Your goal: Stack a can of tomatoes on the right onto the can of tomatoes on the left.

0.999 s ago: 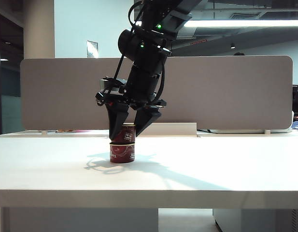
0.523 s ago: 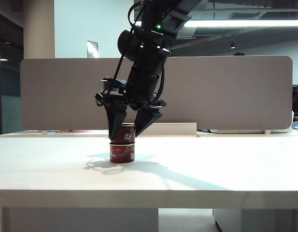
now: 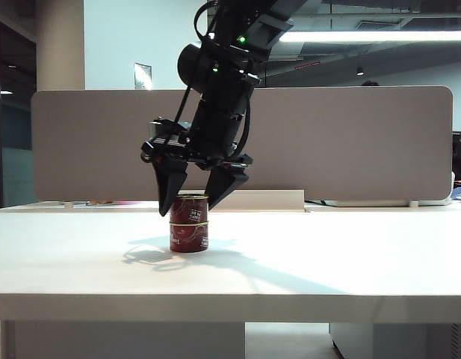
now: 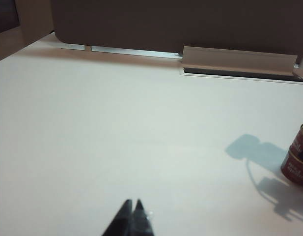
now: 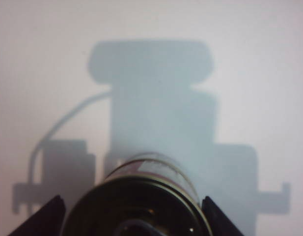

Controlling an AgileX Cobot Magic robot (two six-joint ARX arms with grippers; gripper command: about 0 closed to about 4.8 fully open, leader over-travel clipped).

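Spread wide, the jaws of my right gripper [image 3: 187, 203] now stand clear of the upper can of tomatoes [image 3: 190, 209] on both sides, where a second ago they were pinching it. I see that can resting squarely on the lower can of tomatoes [image 3: 189, 236], the pair making one upright stack on the white table [image 3: 350, 262], left of centre. The right arm has not lifted, so its fingertips still hang below the top can's rim, down beside its sides. From the right wrist, the top can's rim [image 5: 136, 206] fills the view between the two parted fingers [image 5: 41, 219]. My left gripper [image 4: 133, 216] sits low over bare table with its tips pressed together, the stack [image 4: 297, 156] well off to one side.
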